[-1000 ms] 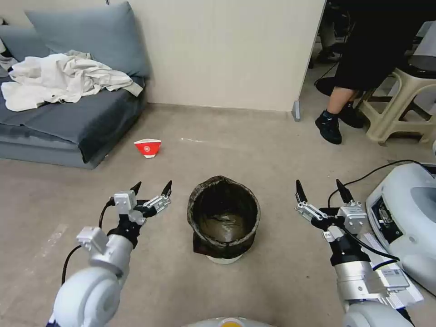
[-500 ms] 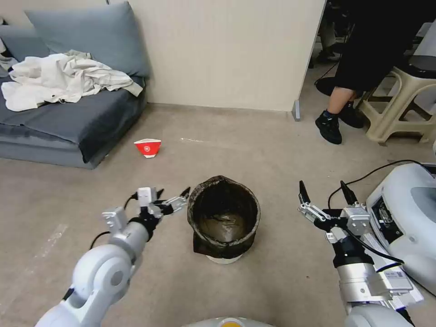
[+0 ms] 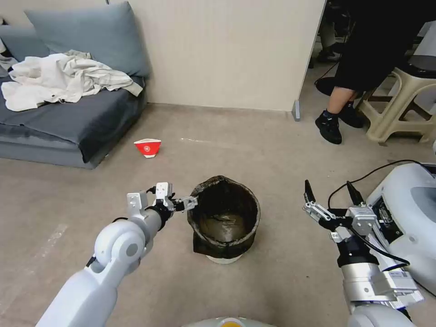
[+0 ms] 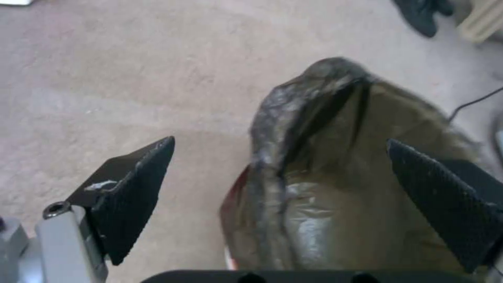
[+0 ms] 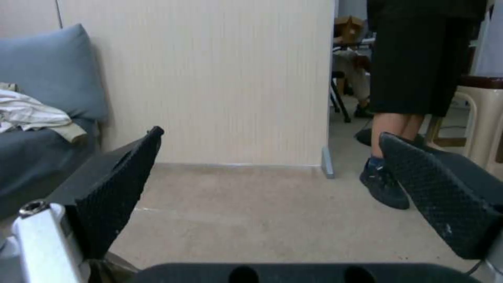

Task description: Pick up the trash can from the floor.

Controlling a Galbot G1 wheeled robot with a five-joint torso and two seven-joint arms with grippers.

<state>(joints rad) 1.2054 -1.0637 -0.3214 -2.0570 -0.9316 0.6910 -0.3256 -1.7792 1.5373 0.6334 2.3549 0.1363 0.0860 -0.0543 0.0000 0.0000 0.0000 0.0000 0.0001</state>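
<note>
The trash can (image 3: pixel 223 218) stands upright on the beige floor (image 3: pixel 272 150), its dark bag folded over the rim and a white base showing below. My left gripper (image 3: pixel 190 201) is open at the can's left rim. In the left wrist view the left gripper (image 4: pixel 279 141) straddles the bagged rim of the trash can (image 4: pixel 314 188), with one finger (image 4: pixel 133 192) outside the can and the other over its opening. My right gripper (image 3: pixel 329 183) hangs open to the right of the can, well apart from it, and the right wrist view has the right gripper (image 5: pixel 271 133) facing the wall with nothing between its fingers.
A red-and-white paper bowl (image 3: pixel 147 147) lies on the floor beyond the can to the left. A grey sofa (image 3: pixel 68 122) with white cloth is at the far left. A standing person's leg (image 3: pixel 334 118) and a stool (image 3: pixel 408 104) are at the far right, a white machine (image 3: pixel 408 218) near right.
My left arm has reached right and forward, bringing its open gripper from beside the can to the can's left rim. The right gripper has kept its height and drifted right.
</note>
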